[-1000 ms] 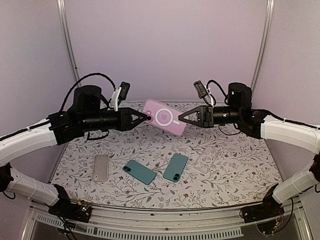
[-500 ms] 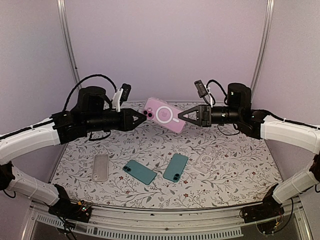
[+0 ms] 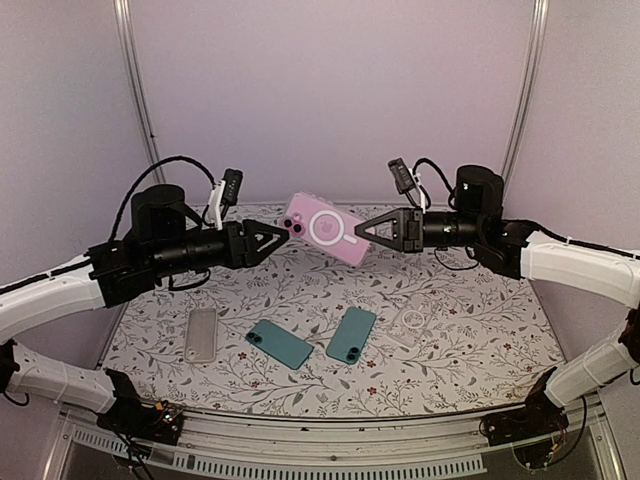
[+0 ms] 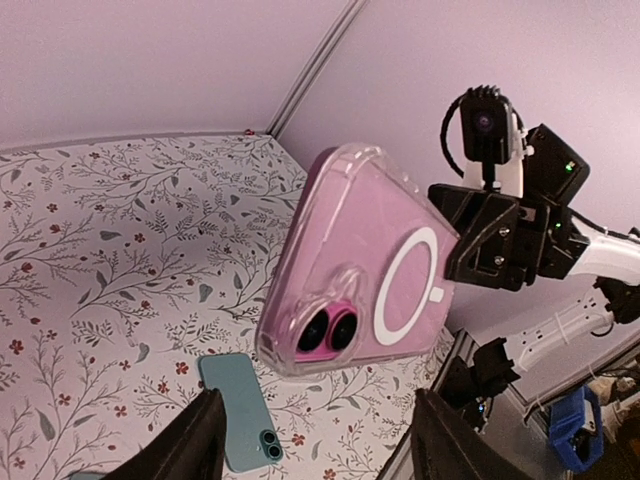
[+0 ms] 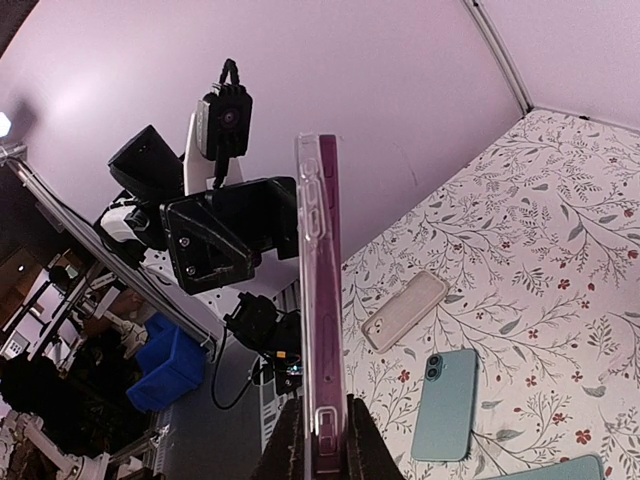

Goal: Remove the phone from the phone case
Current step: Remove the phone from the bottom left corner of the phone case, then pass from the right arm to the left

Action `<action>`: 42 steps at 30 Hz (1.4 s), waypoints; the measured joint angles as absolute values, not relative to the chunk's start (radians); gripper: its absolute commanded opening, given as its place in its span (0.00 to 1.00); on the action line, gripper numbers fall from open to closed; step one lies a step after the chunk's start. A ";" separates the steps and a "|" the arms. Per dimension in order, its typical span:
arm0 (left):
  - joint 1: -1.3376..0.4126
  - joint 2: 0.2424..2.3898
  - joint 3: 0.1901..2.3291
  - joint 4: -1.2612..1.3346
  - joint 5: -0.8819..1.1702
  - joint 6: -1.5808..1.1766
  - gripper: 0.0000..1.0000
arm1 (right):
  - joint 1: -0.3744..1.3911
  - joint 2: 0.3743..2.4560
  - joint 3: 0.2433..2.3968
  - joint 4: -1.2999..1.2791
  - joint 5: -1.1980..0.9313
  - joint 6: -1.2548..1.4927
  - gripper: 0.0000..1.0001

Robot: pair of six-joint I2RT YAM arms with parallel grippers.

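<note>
While the flowered tabletop (image 3: 450, 340) lies below, my right pincer (image 3: 360, 232) pinches one end of the pink phone (image 3: 328, 230), holding it aloft inside its clear phone case (image 4: 335, 160). My left pincer (image 3: 284, 234) stands spread just off the camera end, touching nothing. Two teal phones (image 3: 280, 343) and two spare clear cases (image 3: 201, 333) lie on the tabletop.

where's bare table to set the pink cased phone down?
Biggest bare patch: table right of the ringed clear case, to the right edge. Also the middle band under the held pink cased phone. Crowded: near row, plain clear case, left teal phone, right teal phone.
</note>
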State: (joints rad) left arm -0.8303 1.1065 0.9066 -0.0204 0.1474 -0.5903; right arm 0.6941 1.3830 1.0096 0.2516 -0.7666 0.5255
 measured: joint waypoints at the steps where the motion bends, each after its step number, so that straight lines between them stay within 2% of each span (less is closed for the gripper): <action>1: -0.830 1.098 0.897 -0.002 0.158 -0.595 0.65 | 0.694 1.383 1.008 0.265 -0.774 0.537 0.00; 11: -0.830 1.096 0.873 0.130 0.224 -0.621 0.60 | 0.703 1.386 0.982 0.417 -0.860 0.658 0.00; 17: -0.830 1.100 0.873 0.165 0.231 -0.627 0.47 | 0.727 1.415 0.980 0.475 -0.891 0.705 0.00; 20: -0.830 1.106 0.875 0.160 0.229 -0.628 0.44 | 0.730 1.422 0.979 0.480 -0.890 0.714 0.00; 31: -0.836 1.111 0.886 0.095 0.155 -0.652 0.45 | 0.735 1.423 0.978 0.451 -0.813 0.675 0.00; 42: -0.854 1.159 0.963 -0.029 0.052 -0.636 0.39 | 0.765 1.423 0.995 0.337 -0.727 0.569 0.00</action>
State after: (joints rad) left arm -0.8543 1.1595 0.9634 -0.0288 0.0525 -0.6365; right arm 0.7647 1.4227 0.9947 0.3370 -0.7273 0.5686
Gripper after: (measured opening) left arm 0.393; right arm 0.084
